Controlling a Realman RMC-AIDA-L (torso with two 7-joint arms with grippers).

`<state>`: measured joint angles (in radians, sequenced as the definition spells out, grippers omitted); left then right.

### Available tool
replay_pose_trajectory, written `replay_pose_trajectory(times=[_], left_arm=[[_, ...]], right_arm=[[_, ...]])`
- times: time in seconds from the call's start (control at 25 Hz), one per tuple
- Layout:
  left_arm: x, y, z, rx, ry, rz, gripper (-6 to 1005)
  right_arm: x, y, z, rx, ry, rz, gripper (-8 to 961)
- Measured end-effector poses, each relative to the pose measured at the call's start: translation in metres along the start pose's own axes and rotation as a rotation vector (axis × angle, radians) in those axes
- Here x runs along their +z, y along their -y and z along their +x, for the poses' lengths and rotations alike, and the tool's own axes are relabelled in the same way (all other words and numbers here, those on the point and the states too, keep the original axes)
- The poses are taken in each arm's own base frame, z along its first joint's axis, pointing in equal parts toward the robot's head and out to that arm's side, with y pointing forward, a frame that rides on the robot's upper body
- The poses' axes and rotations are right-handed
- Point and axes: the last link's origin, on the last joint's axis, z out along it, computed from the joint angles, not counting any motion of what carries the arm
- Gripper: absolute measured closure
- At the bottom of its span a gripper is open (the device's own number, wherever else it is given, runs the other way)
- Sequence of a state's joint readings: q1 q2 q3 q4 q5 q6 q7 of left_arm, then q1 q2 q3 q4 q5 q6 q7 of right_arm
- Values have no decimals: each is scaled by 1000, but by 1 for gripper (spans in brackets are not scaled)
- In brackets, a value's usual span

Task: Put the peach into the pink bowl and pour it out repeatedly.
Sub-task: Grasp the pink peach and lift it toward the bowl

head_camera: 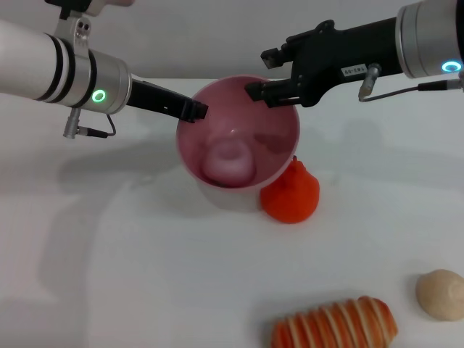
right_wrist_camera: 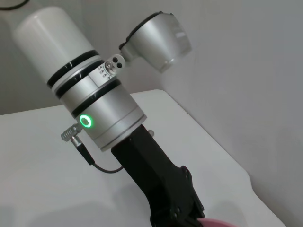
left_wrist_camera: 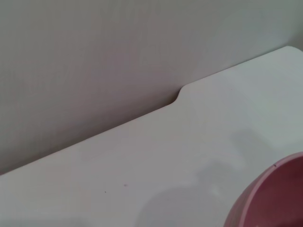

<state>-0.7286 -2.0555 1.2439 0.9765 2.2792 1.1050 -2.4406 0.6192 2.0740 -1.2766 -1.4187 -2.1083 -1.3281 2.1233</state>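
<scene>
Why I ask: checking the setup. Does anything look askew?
The pink bowl is tipped toward the camera, not flat, with the left pincer and right pincer at its rim. The peach remains inside.

I see a glossy, smooth pink plastic bowl (head_camera: 239, 134) at upper centre, held above a matt white table (head_camera: 130, 275); my arms' sleeves look like brushed silver metal.

Left wrist view: a white surface (left_wrist_camera: 156, 161) fills most of the picture, its far edge notched by a small curved step against a plain grey wall (left_wrist_camera: 94, 56). Part of the pink bowl (left_wrist_camera: 272, 201), rim and outer side, shows at one corner.
</scene>
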Motion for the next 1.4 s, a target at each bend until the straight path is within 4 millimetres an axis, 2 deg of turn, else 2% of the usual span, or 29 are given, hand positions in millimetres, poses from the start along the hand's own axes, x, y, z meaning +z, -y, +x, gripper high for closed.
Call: replay_pose_trajectory(times=[0.08,0.56,1.04,1.24,1.4], left_arm=[[0,0,0,0,-1,1,954],[0,1,-2,-4,1,2,954],[0,1,-4,-7,4,3,954],[0,2,-4,-2,4,3,954],[1,2,-4,6,3,3,954]], right_arm=[[-1,0,1,-1,1,3,401],[-4,2,1,-7,17,22,401],[-18,2,2,7,102,63,400],[-28,-1,5,-14,181,64,400],[-44,-3,7,-49,342,81,400]])
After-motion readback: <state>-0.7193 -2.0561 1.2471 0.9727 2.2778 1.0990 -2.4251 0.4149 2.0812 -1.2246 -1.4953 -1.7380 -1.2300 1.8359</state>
